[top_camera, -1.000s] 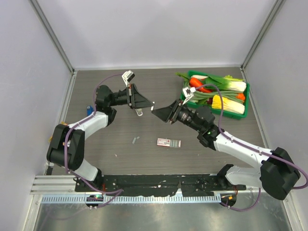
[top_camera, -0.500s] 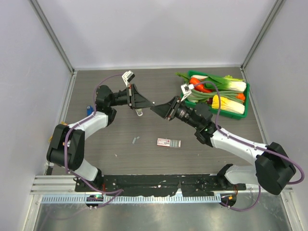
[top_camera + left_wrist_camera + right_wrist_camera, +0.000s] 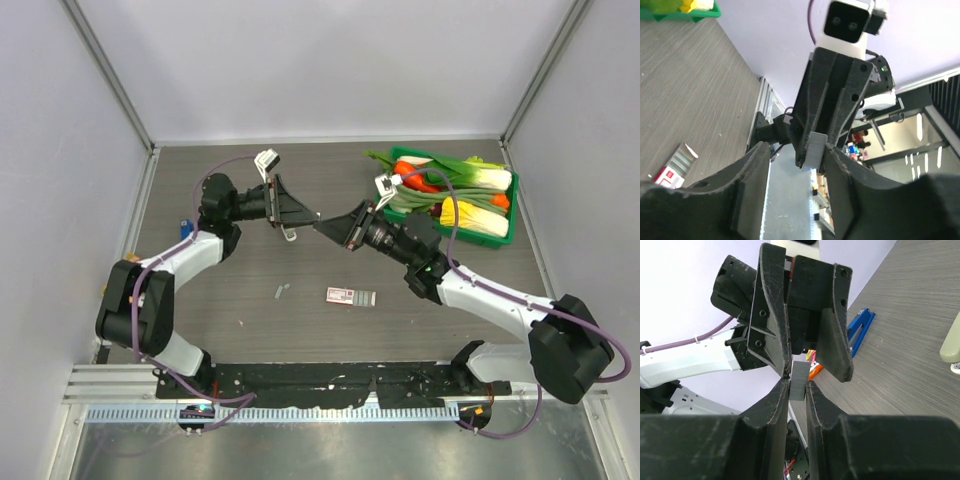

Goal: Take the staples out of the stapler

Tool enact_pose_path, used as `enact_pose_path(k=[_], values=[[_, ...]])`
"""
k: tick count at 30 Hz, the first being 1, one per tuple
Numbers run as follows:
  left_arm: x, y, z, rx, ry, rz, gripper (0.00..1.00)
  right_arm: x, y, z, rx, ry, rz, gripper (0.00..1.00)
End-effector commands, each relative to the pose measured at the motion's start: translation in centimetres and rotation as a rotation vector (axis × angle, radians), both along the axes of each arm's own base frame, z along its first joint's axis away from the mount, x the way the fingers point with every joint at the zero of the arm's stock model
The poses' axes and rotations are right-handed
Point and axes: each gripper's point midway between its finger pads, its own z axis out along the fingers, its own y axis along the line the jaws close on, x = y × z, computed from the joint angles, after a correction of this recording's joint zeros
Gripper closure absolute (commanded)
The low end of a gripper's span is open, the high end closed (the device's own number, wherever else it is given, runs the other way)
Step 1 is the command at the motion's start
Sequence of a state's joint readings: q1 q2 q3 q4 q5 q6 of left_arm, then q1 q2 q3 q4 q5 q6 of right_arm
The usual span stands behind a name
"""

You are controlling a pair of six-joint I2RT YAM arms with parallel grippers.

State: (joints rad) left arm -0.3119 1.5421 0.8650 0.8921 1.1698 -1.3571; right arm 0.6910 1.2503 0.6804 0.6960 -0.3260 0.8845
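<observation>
The left gripper [image 3: 796, 156] has just opened its 2 jaws and the right gripper [image 3: 798, 387] has pinched the short grey metal strip of staples [image 3: 801, 375] in the air, so it changed hands, while maybe the small pale stapler [image 3: 186, 228] lies on the grey table [image 3: 330, 180].

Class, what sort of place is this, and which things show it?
Probably a robotics lab test cell: a left arm and right arm bolted at a walled table, with a green tray of vegetables.
</observation>
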Motion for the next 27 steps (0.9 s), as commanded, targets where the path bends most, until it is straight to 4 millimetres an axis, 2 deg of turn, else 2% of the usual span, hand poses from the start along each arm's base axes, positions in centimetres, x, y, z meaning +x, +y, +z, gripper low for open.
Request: enact_pose_path(k=[1,2,3,5,6,8,9,10,11,12,15,20,25,26,27], values=[[0.6,0.2,0.8,0.075,-0.091,0.046,0.42,-0.4,-1.0,1.1,-0.025,-0.054,-0.019,0.85],[0.8,0.4,-0.4,0.135,-0.104,0.066,0.41,-0.5,-1.3,0.8,-0.049,-0.051,-0.031,0.85],[1.3,0.4,0.3,0.155,-0.134,0.079,0.4,-0.6,-1.7,-1.4,-0.127,-0.009,-0.037,0.85],[2.1,0.8,-1.0,0.271,-0.16,0.101,0.37,-0.9,-2.6,-2.9,-0.197,0.022,-0.064,0.87],[3.0,1.2,-1.8,0.335,-0.167,0.15,0.36,-1.2,-3.5,-5.6,-0.295,0.077,-0.075,0.87],[3.3,1.8,-2.9,0.423,-0.14,0.169,0.35,-1.7,-4.7,-7.9,-0.387,0.133,-0.095,0.9],[4.3,2.3,-4.3,0.491,-0.173,0.198,0.35,-2.2,-6.0,-10.2,-0.47,0.199,-0.122,0.9],[3.9,2.6,-5.5,0.539,-0.133,0.184,0.35,-2.6,-6.7,-11.5,-0.516,0.231,-0.132,0.9],[4.2,2.7,-5.6,0.569,-0.154,0.187,0.35,-3.4,-7.6,-13.1,-0.575,0.284,-0.139,0.92],[4.7,3.1,-7.1,0.634,-0.18,0.193,0.35,-3.6,-8.4,-14.1,-0.605,0.306,-0.168,0.92],[3.6,2.7,-9.6,0.732,-0.207,0.143,0.35,-4.6,-9.8,-16.4,-0.659,0.377,-0.215,0.92],[2.2,2.0,-13.8,0.922,-0.366,0.069,0.36,-6.6,-10.2,-18.7,-0.778,0.408,-0.272,0.93],[1.4,1.8,-15.6,0.952,-0.367,0.022,0.38,-7.1,-9.7,-19.9,-0.866,0.401,-0.318,0.94],[1.3,1.9,-16.0,0.963,-0.372,0.019,0.38,-7.2,-9.9,-20.7,-0.917,0.392,-0.338,0.94],[1.4,2.0,-16.1,0.971,-0.377,0.02,0.38,-6.9,-9.7,-20.5,-0.921,0.389,-0.356,0.94]])
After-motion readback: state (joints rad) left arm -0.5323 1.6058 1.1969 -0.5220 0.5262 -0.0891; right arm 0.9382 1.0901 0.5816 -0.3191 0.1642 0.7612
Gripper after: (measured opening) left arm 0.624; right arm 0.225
